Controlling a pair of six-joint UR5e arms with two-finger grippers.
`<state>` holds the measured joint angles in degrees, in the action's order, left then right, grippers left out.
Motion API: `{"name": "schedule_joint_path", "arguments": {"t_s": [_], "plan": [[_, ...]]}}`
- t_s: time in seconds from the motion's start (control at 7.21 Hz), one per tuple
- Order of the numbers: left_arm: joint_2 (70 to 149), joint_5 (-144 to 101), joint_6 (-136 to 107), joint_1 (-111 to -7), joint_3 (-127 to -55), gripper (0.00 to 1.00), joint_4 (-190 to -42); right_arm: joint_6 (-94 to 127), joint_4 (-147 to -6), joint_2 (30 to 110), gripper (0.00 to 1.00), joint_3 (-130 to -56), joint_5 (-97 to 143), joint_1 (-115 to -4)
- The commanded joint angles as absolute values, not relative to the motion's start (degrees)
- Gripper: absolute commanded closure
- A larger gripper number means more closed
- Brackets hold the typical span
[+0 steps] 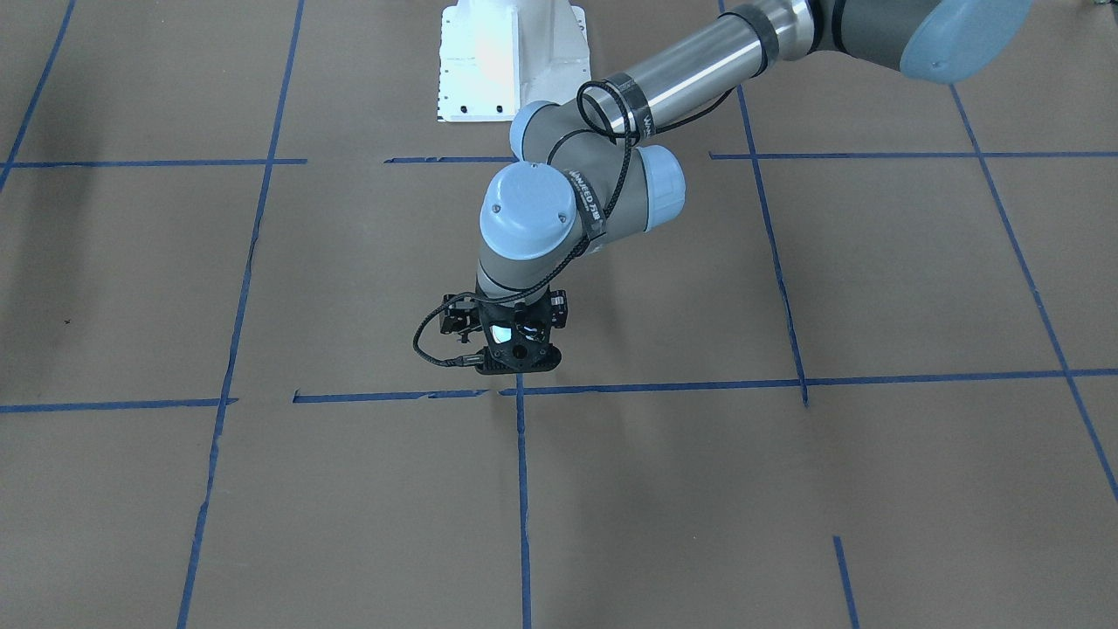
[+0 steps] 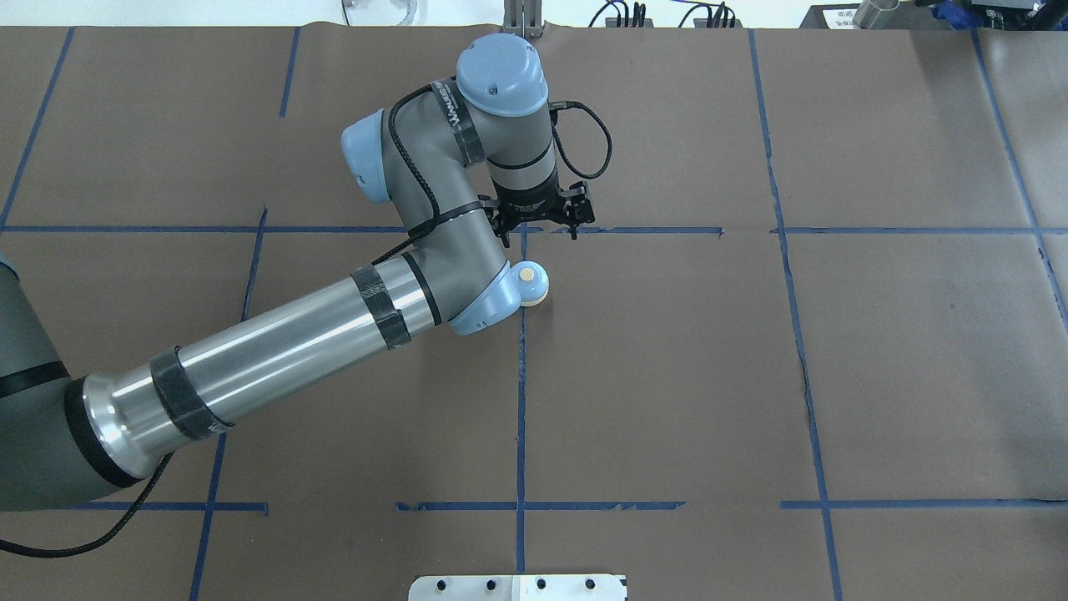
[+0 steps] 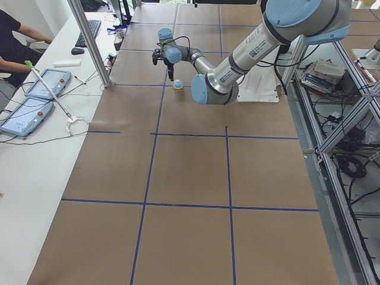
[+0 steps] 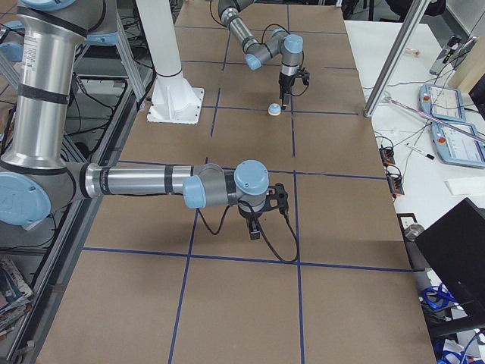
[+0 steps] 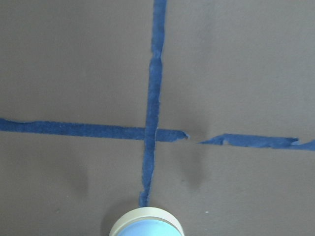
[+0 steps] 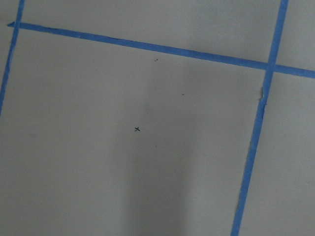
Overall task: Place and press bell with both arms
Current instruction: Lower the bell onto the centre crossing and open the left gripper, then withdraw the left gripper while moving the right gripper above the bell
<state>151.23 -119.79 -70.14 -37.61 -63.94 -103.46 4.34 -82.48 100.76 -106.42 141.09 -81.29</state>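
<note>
The light-blue bell with its cream button stands on the brown table at a blue tape crossing, partly tucked under the left arm's elbow cap. It also shows in the exterior left view, the exterior right view and at the bottom edge of the left wrist view. My left gripper points down just beyond the bell, on the side away from the robot. It looks open and holds nothing. My right gripper hangs over the table far from the bell; it is open.
Blue tape lines divide the brown table into squares. The white base pedestal stands at the robot's edge. A metal post, tablets and an operator are on the far side bench.
</note>
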Motion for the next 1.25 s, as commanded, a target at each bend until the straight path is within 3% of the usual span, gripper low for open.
{"name": "schedule_joint_path", "arguments": {"t_s": [0.0, 0.55, 0.83, 0.97, 1.11], "plan": [[144.72, -120.32, -70.14, -40.24, -77.00, 0.00, -101.87, 20.12, -82.35, 95.92, 0.00, -111.16, 140.63, -73.69], [118.63, -127.70, -69.17, -48.76, -106.98, 0.00, -101.42, 63.02, -81.21, 77.75, 0.00, -115.49, 117.82, -47.18], [104.75, -127.62, -62.27, -51.66, -118.34, 0.00, -101.16, 76.58, -84.79, 63.20, 0.00, -107.55, 105.44, -34.15], [99.54, -127.01, -61.27, -53.59, -120.91, 0.00, -101.25, 79.77, -85.86, 56.15, 0.12, -100.96, 104.51, -32.19], [95.75, -127.00, -56.56, -57.44, -121.81, 0.00, -101.16, 83.89, -85.43, 50.51, 0.42, -94.90, 104.50, -31.56]]}}
